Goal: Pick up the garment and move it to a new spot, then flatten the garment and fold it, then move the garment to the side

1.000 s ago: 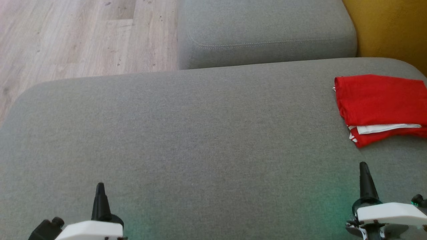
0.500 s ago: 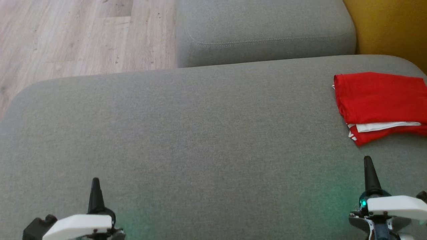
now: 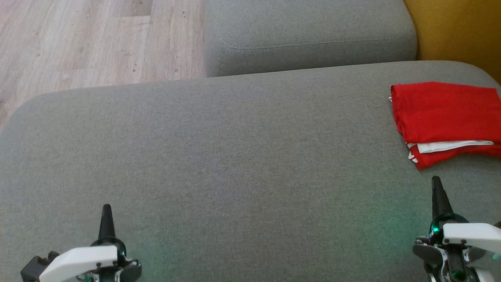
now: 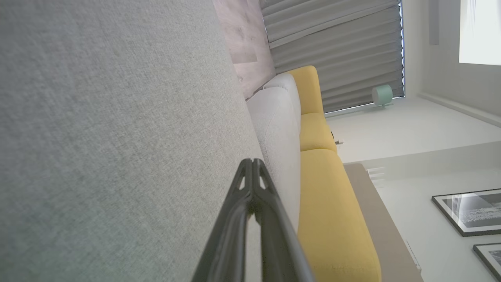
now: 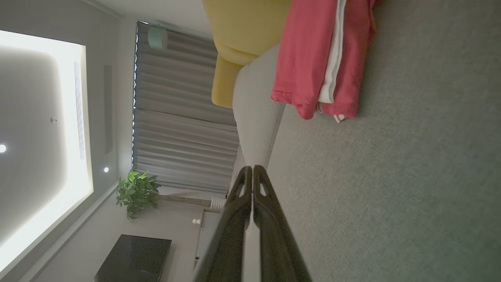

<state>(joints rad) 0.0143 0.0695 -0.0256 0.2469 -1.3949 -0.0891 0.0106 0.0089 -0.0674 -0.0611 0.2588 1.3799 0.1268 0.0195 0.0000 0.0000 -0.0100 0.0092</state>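
Note:
The garment [image 3: 444, 113] is red with a white band, folded into a flat stack at the far right of the grey cushion [image 3: 235, 149]. It also hangs into the top of the right wrist view as the garment [image 5: 313, 58]. My right gripper [image 3: 435, 181] is shut and empty, a short way in front of the garment and apart from it; its fingertips meet in the right wrist view [image 5: 252, 169]. My left gripper [image 3: 106, 207] is shut and empty at the lower left, above bare cushion, tips pressed together in the left wrist view [image 4: 252, 162].
A second grey cushion [image 3: 309, 35] lies behind the first. Wooden floor [image 3: 78, 43] runs at the upper left, beyond the cushion's rounded edge. A yellow seat [image 3: 458, 27] borders the upper right corner.
The head view has shifted a little, with the cushion and garment sliding up the picture. Both grippers stay shut, each fingertip slightly higher and further outward than before.

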